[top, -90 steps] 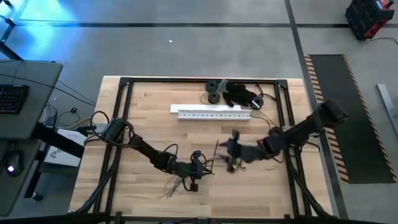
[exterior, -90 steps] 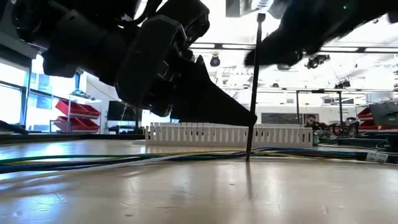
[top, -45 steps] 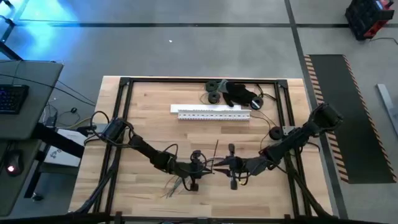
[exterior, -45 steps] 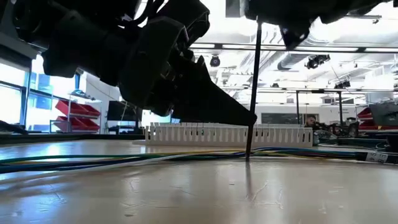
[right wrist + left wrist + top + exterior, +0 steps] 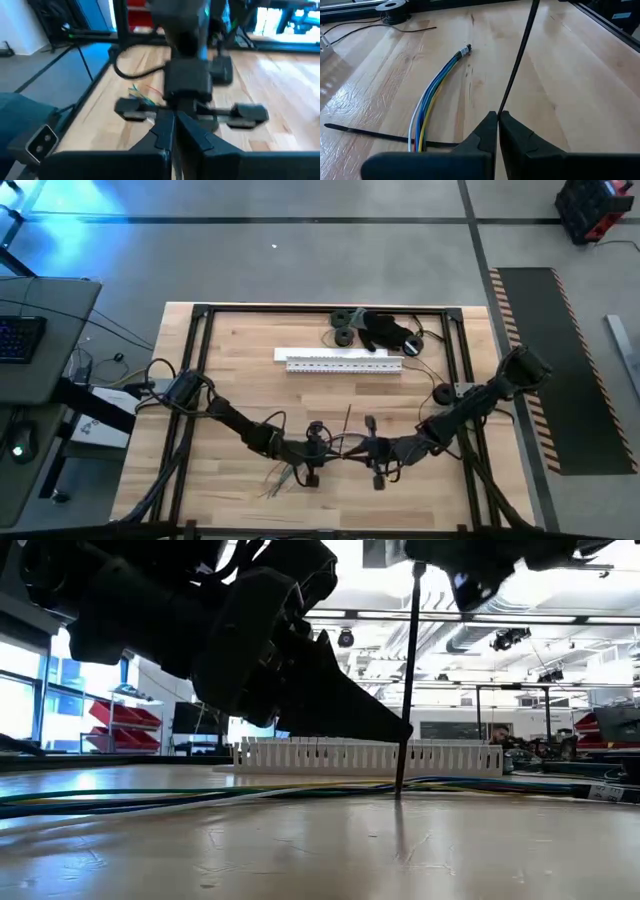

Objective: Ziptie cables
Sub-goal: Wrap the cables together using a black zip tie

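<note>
Your left gripper (image 5: pixel 498 122) has its two fingers pressed together on a thin black zip tie (image 5: pixel 518 56), which runs up and away from the fingertips. In the low view that same zip tie (image 5: pixel 408 680) stands nearly upright, its lower end touching the table (image 5: pixel 320 850) and the left gripper (image 5: pixel 395 728) pinching it part-way up.

Your right gripper (image 5: pixel 173 125) also shows its fingers closed against each other; what, if anything, sits between them you cannot tell from these views. It faces the left arm's wrist head-on, close by. From above, the two grippers meet near the middle of the front half of the table, the left gripper (image 5: pixel 330 450) just beside the right gripper (image 5: pixel 362 450).

The cables (image 5: pixel 434 95) lie flat on the wood as one bundle of blue, white and yellow strands, curving away beyond the left fingers, on top of the held tie. The other end of that tie (image 5: pixel 375 134) passes under the bundle's near end. In the low view the cables (image 5: pixel 200 796) stretch along the tabletop past the foot of the upright tie.

Farther back sits a white slotted strip (image 5: pixel 343 360), and behind it a dark heap of rolls and gear (image 5: pixel 375 330) by the table's far edge.
</note>
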Tool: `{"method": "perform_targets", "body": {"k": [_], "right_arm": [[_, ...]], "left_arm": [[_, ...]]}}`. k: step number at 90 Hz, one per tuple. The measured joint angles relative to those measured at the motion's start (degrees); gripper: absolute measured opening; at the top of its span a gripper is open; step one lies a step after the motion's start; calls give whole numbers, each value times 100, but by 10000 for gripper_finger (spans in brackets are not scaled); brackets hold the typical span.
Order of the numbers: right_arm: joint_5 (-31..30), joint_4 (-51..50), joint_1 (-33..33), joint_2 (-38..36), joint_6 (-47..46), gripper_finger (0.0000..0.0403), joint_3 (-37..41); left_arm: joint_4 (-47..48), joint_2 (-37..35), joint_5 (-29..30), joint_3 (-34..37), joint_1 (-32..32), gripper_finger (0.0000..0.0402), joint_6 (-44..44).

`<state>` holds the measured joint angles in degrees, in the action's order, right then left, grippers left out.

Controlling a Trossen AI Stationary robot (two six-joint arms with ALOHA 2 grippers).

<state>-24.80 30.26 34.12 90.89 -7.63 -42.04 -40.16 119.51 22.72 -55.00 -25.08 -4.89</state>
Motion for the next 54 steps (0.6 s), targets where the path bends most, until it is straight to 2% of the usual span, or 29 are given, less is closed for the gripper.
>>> {"method": "perform_targets", "body": {"k": [13, 54], "right_arm": [[268, -220, -20, 12, -225, 0, 0], [269, -493, -49, 68, -434, 0, -2]], "left_arm": [[0, 0, 0, 0, 0, 0, 1], [-206, 0, -72, 4, 0, 1, 53]]}}
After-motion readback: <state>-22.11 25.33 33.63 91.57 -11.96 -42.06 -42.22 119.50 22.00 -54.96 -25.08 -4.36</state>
